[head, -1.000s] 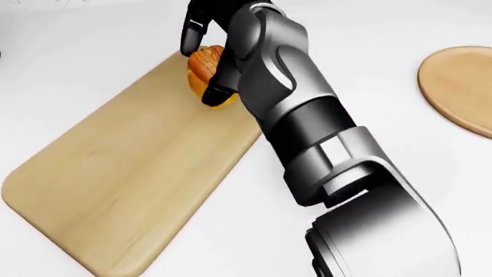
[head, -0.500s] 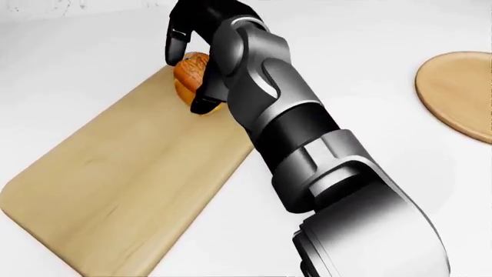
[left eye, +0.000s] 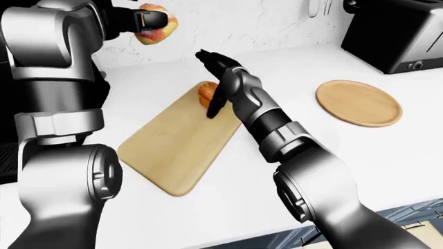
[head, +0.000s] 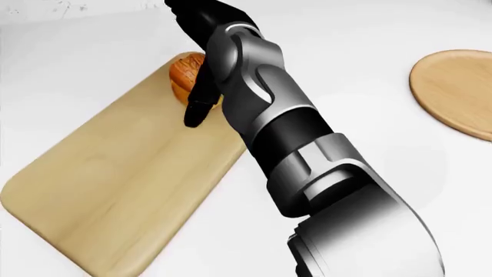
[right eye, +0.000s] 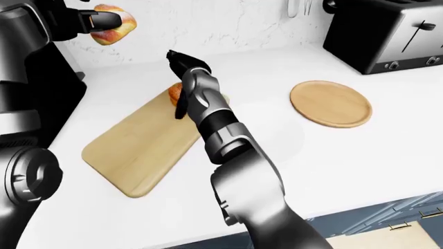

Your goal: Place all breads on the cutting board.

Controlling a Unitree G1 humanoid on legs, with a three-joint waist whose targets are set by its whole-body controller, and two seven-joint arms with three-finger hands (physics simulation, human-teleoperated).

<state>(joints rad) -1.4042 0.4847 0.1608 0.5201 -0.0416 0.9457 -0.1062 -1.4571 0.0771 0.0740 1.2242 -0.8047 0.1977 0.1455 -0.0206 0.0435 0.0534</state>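
A long wooden cutting board [head: 108, 179] lies slanted on the white counter. One orange-brown bread roll [head: 183, 74] rests at the board's upper end. My right hand [left eye: 210, 83] hovers over that roll with its fingers spread. One finger [head: 194, 114] points down beside the roll, and the others stick out above it. My right arm hides the roll's right side. A second roll [left eye: 159, 32], pale and reddish, is up at the top left in the eye views. My left hand [left eye: 147, 21] holds it there in the air, shut on it.
A round wooden plate [left eye: 359, 102] lies to the right of the board. A black toaster [right eye: 388, 32] stands at the top right by the wall. A dark appliance [right eye: 64, 88] stands at the left. The counter's edge [right eye: 360, 205] runs along the bottom right.
My right hand's fingers have spread off the roll, which now lies on the board. The roll and hand have shifted slightly left in the head view.
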